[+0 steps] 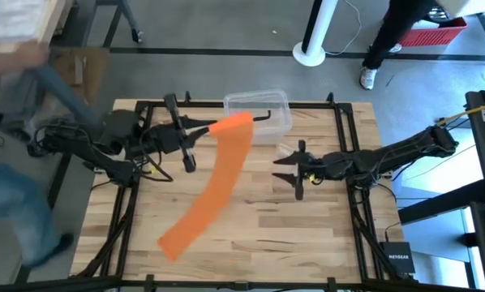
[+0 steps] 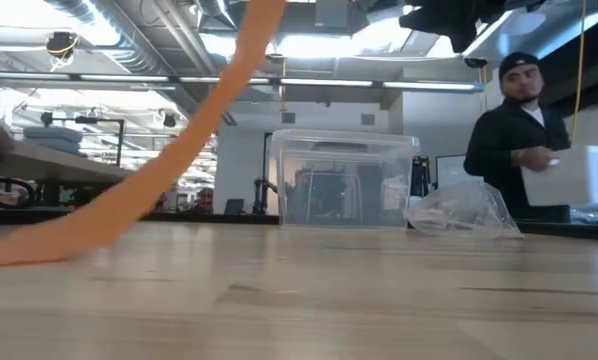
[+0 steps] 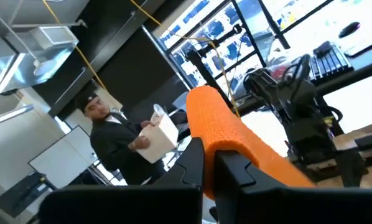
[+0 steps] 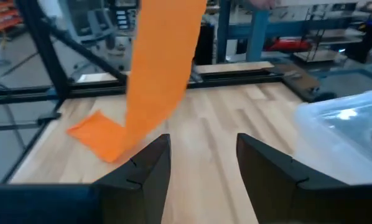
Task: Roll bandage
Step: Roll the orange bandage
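The left gripper [image 1: 200,127] has its jaws closed on one end of the bandage [image 1: 214,182], which hangs from them down to the bench [image 1: 307,235], its far end lying flat. The right gripper [image 1: 289,173], jaws open and empty, hovers beside the strip, near the box [image 1: 263,109].

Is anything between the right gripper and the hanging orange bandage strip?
Nothing visible. The open right gripper faces the long orange fabric bandage across bare wooden table. The clear plastic box sits off to the side, and the left gripper holds the strip's upper end.
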`<action>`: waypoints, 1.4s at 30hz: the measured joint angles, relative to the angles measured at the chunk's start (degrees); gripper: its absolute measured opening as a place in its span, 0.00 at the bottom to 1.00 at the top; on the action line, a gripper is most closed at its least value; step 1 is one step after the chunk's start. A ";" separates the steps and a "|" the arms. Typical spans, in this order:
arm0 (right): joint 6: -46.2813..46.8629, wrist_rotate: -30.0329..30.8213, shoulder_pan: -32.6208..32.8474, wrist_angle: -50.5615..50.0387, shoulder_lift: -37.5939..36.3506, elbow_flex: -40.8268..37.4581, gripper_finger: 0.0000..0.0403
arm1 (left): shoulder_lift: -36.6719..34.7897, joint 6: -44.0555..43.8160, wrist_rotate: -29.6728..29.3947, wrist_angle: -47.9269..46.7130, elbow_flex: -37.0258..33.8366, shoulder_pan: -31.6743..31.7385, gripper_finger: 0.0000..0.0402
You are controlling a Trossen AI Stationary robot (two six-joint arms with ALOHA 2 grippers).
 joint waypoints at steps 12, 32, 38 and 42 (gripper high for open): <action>-1.64 0.46 -0.08 31.73 20.05 -2.87 0.46 | 3.03 -0.21 -2.27 -1.83 -1.75 0.89 0.00; 3.63 -4.07 0.11 44.86 37.12 -2.28 0.46 | 3.04 -1.71 -2.56 -4.57 -1.75 0.83 0.01; 7.11 -2.46 0.00 45.18 38.53 -1.97 0.46 | 3.26 -2.05 -2.60 -4.51 -1.75 0.85 0.01; 5.71 2.82 -0.07 49.16 42.37 0.88 0.46 | 3.34 -2.08 -2.56 -4.57 -1.77 0.85 0.01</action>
